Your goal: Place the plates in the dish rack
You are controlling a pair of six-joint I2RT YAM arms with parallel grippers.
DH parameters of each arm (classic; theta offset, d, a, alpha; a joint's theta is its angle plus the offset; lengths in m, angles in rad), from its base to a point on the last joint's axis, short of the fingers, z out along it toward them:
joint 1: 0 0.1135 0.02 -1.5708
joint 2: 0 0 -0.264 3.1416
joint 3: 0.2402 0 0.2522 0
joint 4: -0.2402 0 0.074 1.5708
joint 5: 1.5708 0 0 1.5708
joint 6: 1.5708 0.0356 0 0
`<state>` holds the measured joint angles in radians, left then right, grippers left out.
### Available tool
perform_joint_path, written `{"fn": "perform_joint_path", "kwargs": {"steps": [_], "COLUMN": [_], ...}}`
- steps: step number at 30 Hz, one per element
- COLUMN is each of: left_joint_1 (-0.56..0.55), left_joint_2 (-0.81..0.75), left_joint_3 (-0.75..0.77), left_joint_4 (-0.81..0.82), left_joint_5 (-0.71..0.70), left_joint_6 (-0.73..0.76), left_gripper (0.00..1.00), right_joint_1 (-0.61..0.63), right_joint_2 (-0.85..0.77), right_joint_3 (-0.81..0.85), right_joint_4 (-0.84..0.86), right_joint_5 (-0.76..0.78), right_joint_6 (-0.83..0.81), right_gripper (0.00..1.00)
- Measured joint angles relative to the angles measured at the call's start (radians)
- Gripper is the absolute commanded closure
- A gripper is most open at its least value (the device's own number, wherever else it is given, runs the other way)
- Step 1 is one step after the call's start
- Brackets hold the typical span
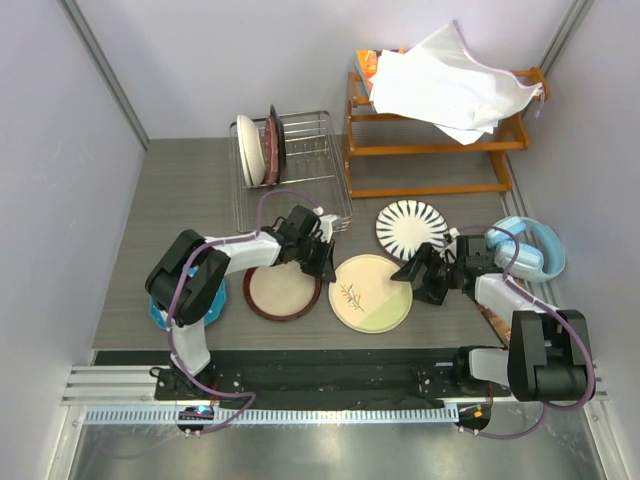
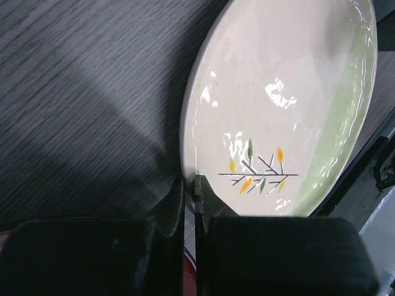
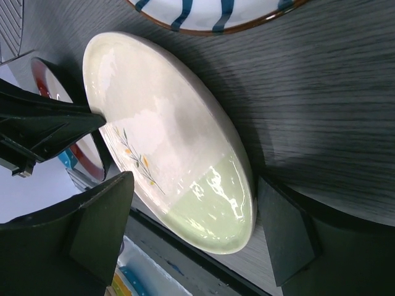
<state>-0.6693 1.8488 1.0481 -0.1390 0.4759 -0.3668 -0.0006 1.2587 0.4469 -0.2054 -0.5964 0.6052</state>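
Dish rack [image 1: 312, 165]: stands against the far edge of the worktop [image 1: 180, 200], left of centre. Plates [image 1: 258, 150] stand upright in its left end; the remaining slots are bare wire.
Leaf plate [image 1: 372, 295]: lies near the near edge, about mid-width, between the two grippers. Cream face, green band on one side, sprig print toward the left.
Left gripper [image 1: 328, 266]: sits at the left rim of the leaf plate. In the left wrist view its fingers [image 2: 176, 206] are drawn almost together, with the plate's rim [image 2: 185, 160] running into the narrow gap, so they pinch that rim.
Right gripper [image 1: 410, 284]: sits at the right rim of the leaf plate. Its fingers [image 3: 102, 228] are spread wide, one on each side of the plate's edge, with no contact visible.
Red-rimmed plate [image 1: 280, 292]: lies flat just left of the leaf plate, partly under the left arm.
Striped plate [image 1: 410, 228]: lies flat beyond the leaf plate, toward the right edge.
Blue plate [image 1: 153, 312]: near-left corner, mostly hidden under the left arm.
Headphones [image 1: 530, 250]: blue, at the right edge.
Wooden shelf [image 1: 430, 150]: far-right corner, with a white cloth [image 1: 450, 80] draped on top.
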Motion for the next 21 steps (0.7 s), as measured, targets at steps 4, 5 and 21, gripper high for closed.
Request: {"fn": "perform_joint_path", "kwargs": {"steps": [4, 5, 21], "left_joint_1": [0.012, 0.015, 0.023], "left_joint_2": [0.005, 0.008, 0.044], "left_joint_3": [0.0, 0.0, 0.005], "left_joint_4": [0.003, 0.009, 0.131], "left_joint_5": [0.006, 0.009, -0.005], "left_joint_6": [0.003, 0.01, -0.004], "left_gripper": [1.0, 1.0, 1.0], "right_joint_1": [0.016, 0.022, 0.156], "right_joint_2": [0.036, 0.044, -0.102], "right_joint_3": [0.013, 0.014, -0.045], "right_joint_4": [0.007, 0.007, -0.117], "right_joint_5": [-0.008, -0.009, -0.008], "right_joint_6": [0.008, 0.014, 0.079], "right_gripper": [0.17, 0.17, 0.28]}}
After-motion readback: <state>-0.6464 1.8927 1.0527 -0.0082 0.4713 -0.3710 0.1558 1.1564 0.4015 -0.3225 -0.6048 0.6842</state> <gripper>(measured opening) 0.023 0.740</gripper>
